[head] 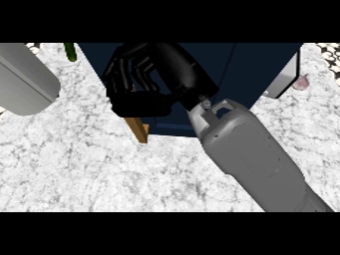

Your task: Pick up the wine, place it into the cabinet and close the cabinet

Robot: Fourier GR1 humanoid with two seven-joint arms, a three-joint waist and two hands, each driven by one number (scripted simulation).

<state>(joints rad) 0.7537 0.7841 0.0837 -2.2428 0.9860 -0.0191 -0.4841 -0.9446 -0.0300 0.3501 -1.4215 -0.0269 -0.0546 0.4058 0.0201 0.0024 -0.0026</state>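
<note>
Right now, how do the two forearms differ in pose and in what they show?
The right forearm rises from the lower right and ends in the right hand, whose curled fingers lie against the dark blue cabinet. The left forearm lies at the upper left, and its hand is out of view. Both are grey.

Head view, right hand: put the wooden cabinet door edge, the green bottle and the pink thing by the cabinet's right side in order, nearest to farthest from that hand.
From the right hand:
1. Wooden door edge, just below the hand, the fingers hiding its upper end.
2. Green bottle, upper left, only partly in view.
3. Pink thing, far right beside the cabinet.
</note>
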